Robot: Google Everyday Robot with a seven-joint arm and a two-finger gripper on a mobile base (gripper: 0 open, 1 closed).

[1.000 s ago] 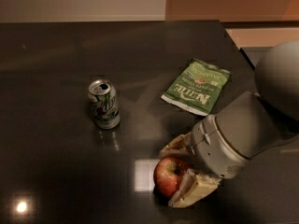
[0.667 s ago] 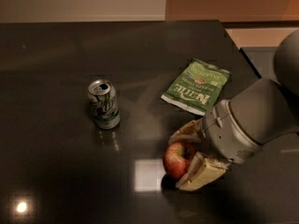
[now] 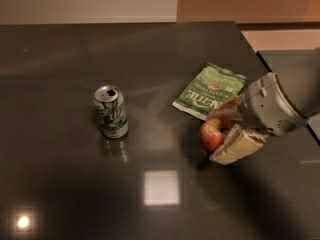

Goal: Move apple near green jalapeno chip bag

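My pincer (image 3: 216,137) is clenched on the apple (image 3: 209,133) with the green jalapeno chip bag (image 3: 210,90) just beside it at 12 o'clock, long axis 1-to-7, so I judge only a short nudge is left.

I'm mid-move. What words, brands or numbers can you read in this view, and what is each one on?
"Kettle": large white letters on the green jalapeno chip bag, only roughly legible.
Smaller print on the bag: too blurred to read.
Soda can: green logo on white, too blurred to read.
Apple: no text. It sits between the fingers of the gripper, just in front of the bag's near edge.
Gripper housing: no readable marking.
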